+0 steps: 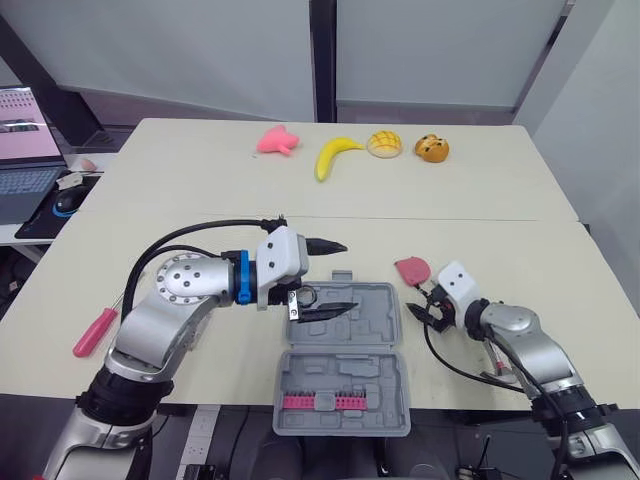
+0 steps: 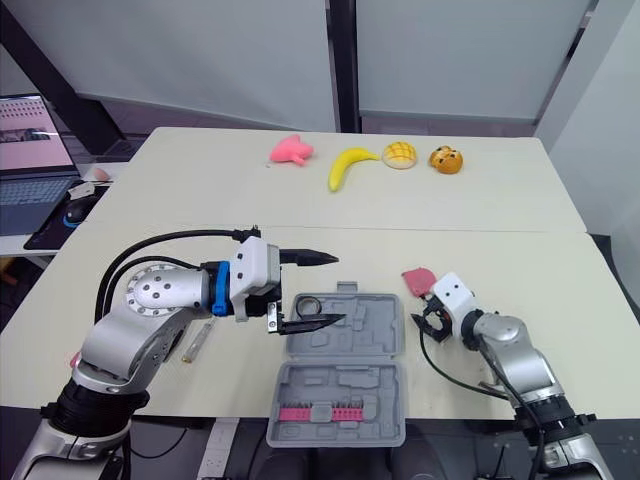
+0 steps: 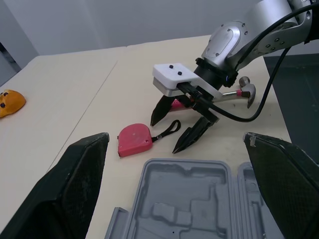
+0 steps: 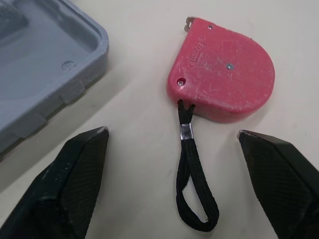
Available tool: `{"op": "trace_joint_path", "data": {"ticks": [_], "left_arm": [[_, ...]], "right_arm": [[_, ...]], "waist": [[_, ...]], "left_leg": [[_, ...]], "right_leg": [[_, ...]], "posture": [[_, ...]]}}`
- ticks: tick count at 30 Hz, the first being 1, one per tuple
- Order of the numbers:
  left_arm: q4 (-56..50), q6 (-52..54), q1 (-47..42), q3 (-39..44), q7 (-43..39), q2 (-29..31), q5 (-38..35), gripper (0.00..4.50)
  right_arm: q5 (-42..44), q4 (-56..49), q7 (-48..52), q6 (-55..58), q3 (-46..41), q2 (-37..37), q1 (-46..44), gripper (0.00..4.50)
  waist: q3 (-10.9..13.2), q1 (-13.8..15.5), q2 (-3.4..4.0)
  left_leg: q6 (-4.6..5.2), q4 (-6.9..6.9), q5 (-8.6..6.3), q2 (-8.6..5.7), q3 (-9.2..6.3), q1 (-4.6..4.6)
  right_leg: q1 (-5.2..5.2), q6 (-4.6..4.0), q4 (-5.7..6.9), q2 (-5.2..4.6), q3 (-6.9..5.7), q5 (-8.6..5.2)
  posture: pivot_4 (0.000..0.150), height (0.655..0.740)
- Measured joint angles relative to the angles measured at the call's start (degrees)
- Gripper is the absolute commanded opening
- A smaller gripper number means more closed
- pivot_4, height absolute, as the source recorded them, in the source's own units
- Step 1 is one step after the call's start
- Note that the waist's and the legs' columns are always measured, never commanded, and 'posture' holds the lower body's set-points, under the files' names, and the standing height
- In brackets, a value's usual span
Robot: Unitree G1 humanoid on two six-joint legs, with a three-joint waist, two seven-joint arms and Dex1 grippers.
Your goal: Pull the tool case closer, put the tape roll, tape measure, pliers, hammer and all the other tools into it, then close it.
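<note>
Just ahead of our right gripper [image 4: 172, 133], opened wide, we see the red tape measure [image 4: 224, 69] lying on the table [image 1: 200, 180] beside the open tool case [image 1: 372, 322], its strap [image 4: 192, 184] trailing back between the fingers [image 4: 75, 174] (our left gripper [image 2: 340, 288], also wide, hovers above the case).

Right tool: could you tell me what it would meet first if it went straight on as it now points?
Probably the black strap of the tape measure, just ahead of the open right tool.
</note>
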Motion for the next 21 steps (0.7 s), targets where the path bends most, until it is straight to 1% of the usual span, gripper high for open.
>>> {"op": "trace_joint_path", "data": {"ticks": [2, 3, 5, 7, 18, 19, 21], "left_arm": [[0.0, -0.7, 1.0, 0.0, -0.3, 0.2, 0.1, 4.5], [0.1, -0.9, 1.1, 0.0, -0.6, 0.3, 0.2, 4.5], [0.2, -1.2, 1.1, 0.0, -0.9, 0.4, 0.2, 4.5], [0.4, -1.9, 1.1, 0.0, -0.9, 0.4, 0.3, 4.5], [0.9, -3.0, 1.6, 0.0, -1.1, 0.8, 0.2, 4.5], [1.0, -3.0, 1.6, 0.0, -1.1, 0.8, 0.2, 4.5], [1.4, -3.0, 1.6, 0.0, -1.1, 0.8, 0.2, 4.5]], "right_arm": [[0.1, 0.1, -0.6, 0.2, -0.2, 0.7, -0.1, 2.78], [0.3, 0.1, -0.7, 0.4, -0.3, 1.0, -0.1, 2.5], [0.4, 0.1, -1.0, 0.7, -0.5, 1.4, -0.1, 2.06], [0.4, 0.1, -1.4, 0.7, -0.5, 1.7, -0.1, 1.71], [0.2, 0.1, -2.9, 1.1, -0.8, 2.0, -0.1, 0.11], [0.1, 0.1, -2.9, 1.2, -1.0, 2.0, -0.1, 0.01], [0.1, 0.3, -3.0, 1.2, -1.1, 1.9, -0.2, 0.01]], "waist": [[0.0, 0.0, 0.0], [0.0, 0.0, 0.0], [0.0, 0.1, -0.01], [0.0, 0.1, -0.01], [0.0, 0.0, 0.0], [0.0, 0.0, 0.0], [0.0, 0.0, 0.0]], "left_leg": [[0.0, 0.0, 0.0, 0.01, -0.01, 0.01], [0.0, 0.0, 0.0, 0.0, -0.01, 0.01], [0.0, 0.02, 0.0, 0.0, -0.02, 0.01], [0.0, 0.03, 0.0, 0.0, -0.01, 0.01], [0.0, 0.02, 0.0, 0.0, -0.02, 0.01], [0.0, 0.02, 0.0, 0.0, -0.02, 0.01], [0.0, 0.02, 0.0, 0.0, -0.02, 0.01]], "right_leg": [[0.0, 0.0, 0.01, 0.0, -0.01, 0.0], [0.01, 0.0, 0.01, 0.0, -0.02, 0.0], [0.03, 0.0, 0.01, 0.0, -0.01, 0.0], [0.04, 0.0, 0.01, 0.0, -0.01, 0.0], [0.04, 0.0, 0.01, 0.0, -0.02, 0.0], [0.04, 0.0, 0.01, 0.0, -0.02, 0.0], [0.04, 0.0, 0.0, 0.0, -0.02, 0.0]], "posture": [[0.15, 0.74], [0.15, 0.74], [0.15, 0.74], [0.15, 0.74], [0.15, 0.74], [0.15, 0.74], [0.15, 0.74]]}}
